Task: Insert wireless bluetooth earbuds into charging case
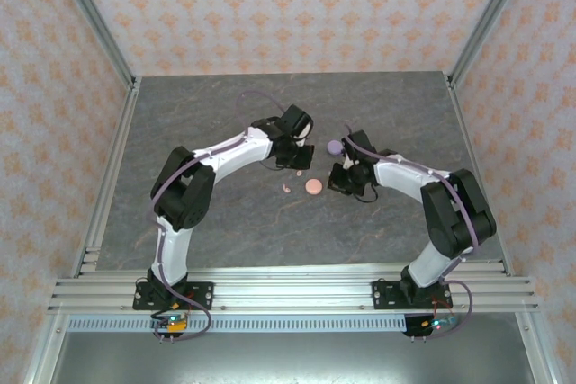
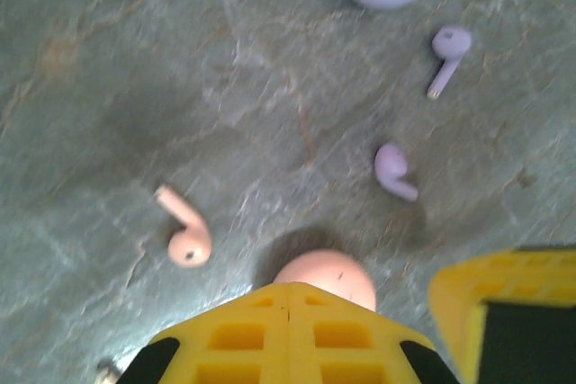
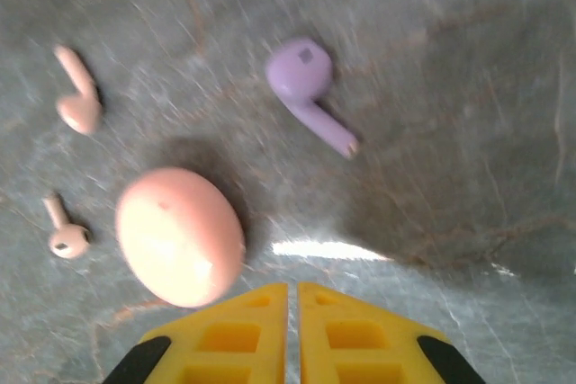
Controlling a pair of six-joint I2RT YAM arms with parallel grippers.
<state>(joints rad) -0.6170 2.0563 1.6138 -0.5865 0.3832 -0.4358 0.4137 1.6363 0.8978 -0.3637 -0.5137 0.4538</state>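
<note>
Lying loose on the table (image 3: 468, 132), the earbuds (image 3: 76, 96) seem light, hard and slippery; a lilac earbud (image 3: 306, 87) is upper centre of the right wrist view, probably easiest pinched across its stem, the pink case (image 3: 180, 236) lower left. Both the left gripper (image 2: 288, 334) and the right gripper (image 3: 292, 330) are clenched, empty.

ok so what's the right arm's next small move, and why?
Probably open the right gripper and ease it toward the pink case. Its fingers are shut on nothing, the case looks closed, and the nearest pink earbud lies loose beside it. No bud can go in until that lid is up.
</note>
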